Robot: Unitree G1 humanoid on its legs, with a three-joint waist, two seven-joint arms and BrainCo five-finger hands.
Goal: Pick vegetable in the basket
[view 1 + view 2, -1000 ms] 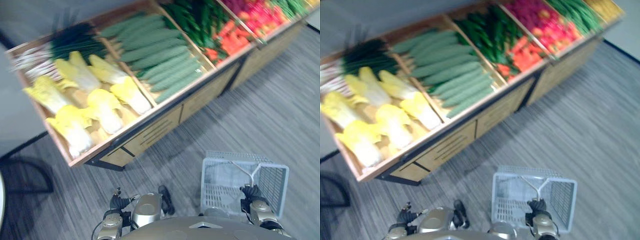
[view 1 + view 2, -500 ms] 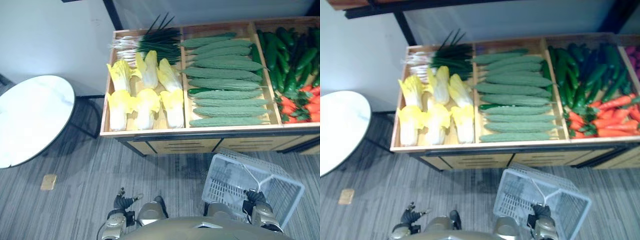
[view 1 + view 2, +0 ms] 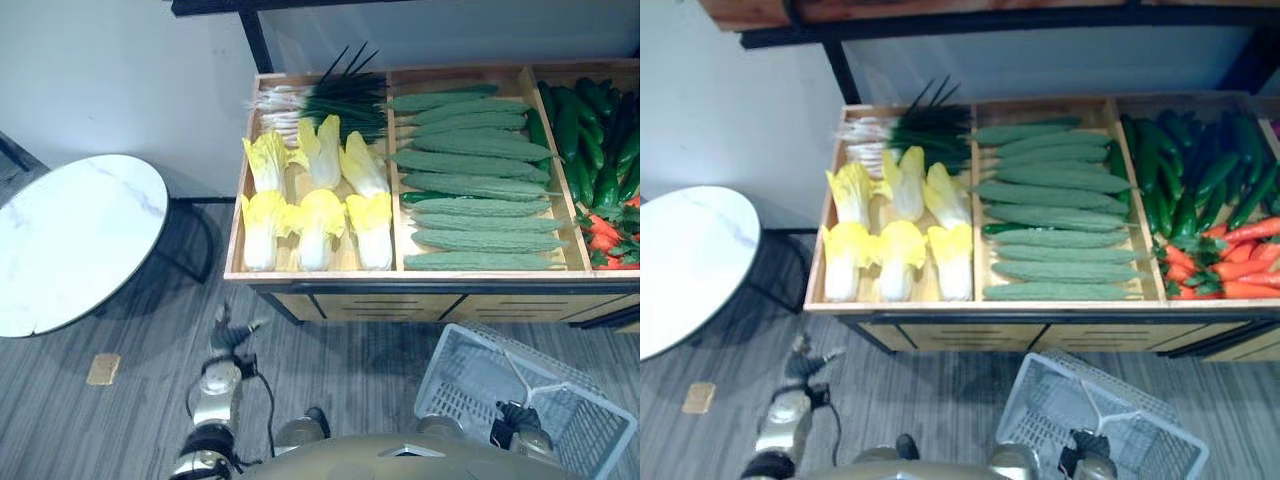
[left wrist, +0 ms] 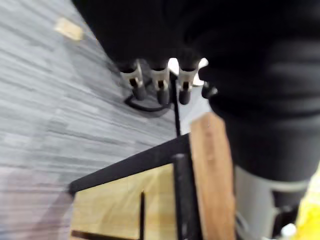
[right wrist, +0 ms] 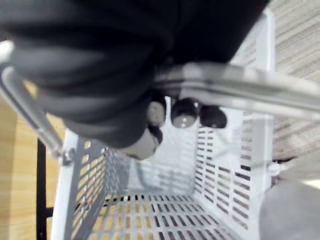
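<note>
1. The left hand [image 3: 228, 335] is coming up from beside the body and reaching toward the front of the counter [image 3: 400, 278]. Its fingers are hanging relaxed and holding nothing, so the pick is probably only beginning.
2. The right hand [image 5: 184, 113] is curling round the handle of the basket [image 3: 460, 375], which is hanging empty.
3. Every vegetable is still lying in the counter. The cabbages [image 3: 320, 215] and scallions [image 3: 320, 100] are sharing the left compartment, the bitter gourds [image 3: 480, 190] are filling the middle, and the cucumbers [image 3: 590, 130] and carrots [image 3: 610, 235] are lying on the right.
</note>
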